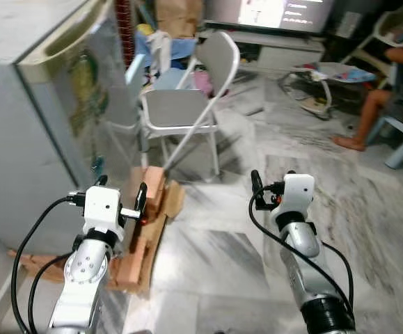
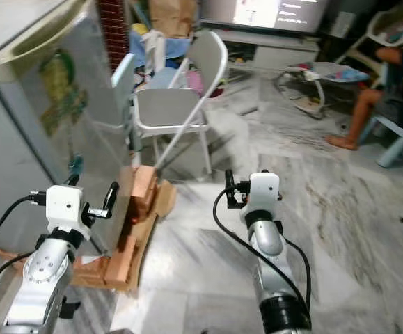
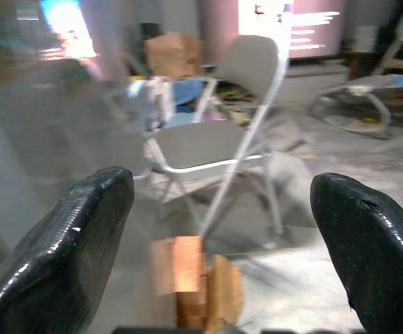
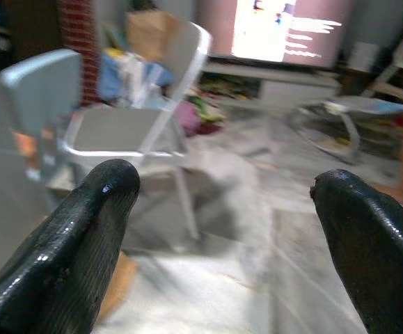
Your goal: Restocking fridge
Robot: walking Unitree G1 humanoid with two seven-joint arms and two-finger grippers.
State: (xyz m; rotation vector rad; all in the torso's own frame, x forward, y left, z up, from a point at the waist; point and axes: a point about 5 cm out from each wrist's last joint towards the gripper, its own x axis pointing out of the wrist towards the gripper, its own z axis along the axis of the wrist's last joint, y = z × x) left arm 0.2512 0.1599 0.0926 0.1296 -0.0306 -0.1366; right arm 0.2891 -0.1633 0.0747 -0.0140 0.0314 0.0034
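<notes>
Both claws, left claw (image 1: 122,195) and right claw (image 1: 271,186), hang released before the grey fridge (image 1: 27,132) (door shut, stickered), standing on wooden blocks (image 1: 145,223).

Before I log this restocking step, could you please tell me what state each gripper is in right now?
Left gripper: open, jaws spread wide, holding nothing, beside the fridge.
Right gripper: open, jaws spread wide, holding nothing.

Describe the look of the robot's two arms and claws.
Both arms are silver metal with rounded joints, each ending in a white boxy wrist block. Black cables loop along each arm. The left claw and right claw each have two long, glossy black fingers with rounded tips.
</notes>
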